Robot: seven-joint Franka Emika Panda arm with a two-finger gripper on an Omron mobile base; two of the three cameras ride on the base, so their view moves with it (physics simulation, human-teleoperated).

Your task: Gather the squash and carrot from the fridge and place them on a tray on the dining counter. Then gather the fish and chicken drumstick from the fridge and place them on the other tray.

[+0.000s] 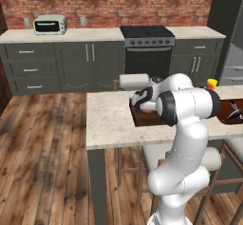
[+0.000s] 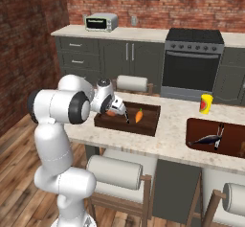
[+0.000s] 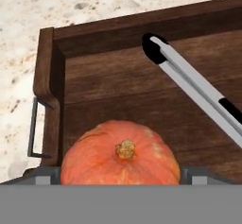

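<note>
An orange squash (image 3: 120, 153) sits on the floor of a dark wooden tray (image 2: 149, 124) on the dining counter (image 1: 107, 119), close to the tray's end wall and its metal handle (image 3: 33, 128), with the gripper (image 2: 116, 110) poised directly over it, jaws spread wide and holding nothing. In the hand view the squash lies between the two finger tips, stem up, which suggests it is set down and let go, though whether the fingers touch its sides cannot be told. A carrot (image 2: 139, 115) lies in the same tray, well apart from the squash, so the vegetable half of the job looks done. A pair of tongs (image 3: 198, 93) (not part of the task) rests slantwise across the tray floor. On the other tray (image 2: 201, 125), well apart along the counter, lies a dark fish (image 2: 206, 139); no drumstick can be made out there. The arm folds sharply at the elbow, its forearm reaching level over the counter edge and the hand tipped down into the tray. A yellow cup (image 2: 206, 103) stands behind the fish's tray.
</note>
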